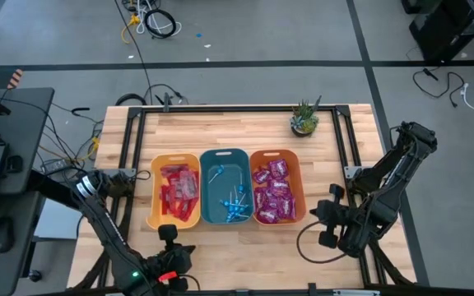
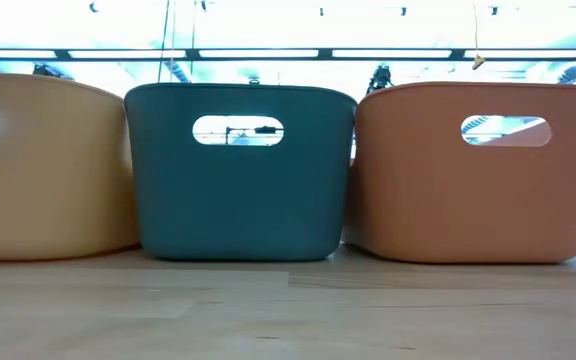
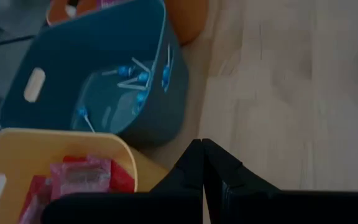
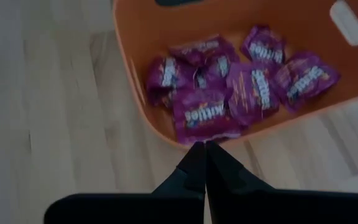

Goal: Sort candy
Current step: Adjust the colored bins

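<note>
Three bins stand side by side in the middle of the table. The yellow bin [image 1: 159, 215] holds flat red packets [image 1: 179, 189], the teal bin [image 1: 225, 164] holds blue lollipops [image 1: 235, 205], and the orange bin [image 1: 296, 168] holds purple packets [image 1: 274, 193]. My left gripper [image 1: 169, 233] hovers shut over the table's near edge, just in front of the yellow bin, with nothing in its fingers [image 3: 202, 146]. My right gripper [image 1: 318, 212] hangs shut beside the orange bin's near right corner, also holding nothing [image 4: 204, 148]. Only a bit of my right gripper shows in the low view.
A small potted plant [image 1: 304, 119] stands at the far right of the table. Black frame rails [image 1: 130, 156] run along the table's left, right and far sides. Bare wood lies beyond the bins and in front of them [image 2: 288, 310].
</note>
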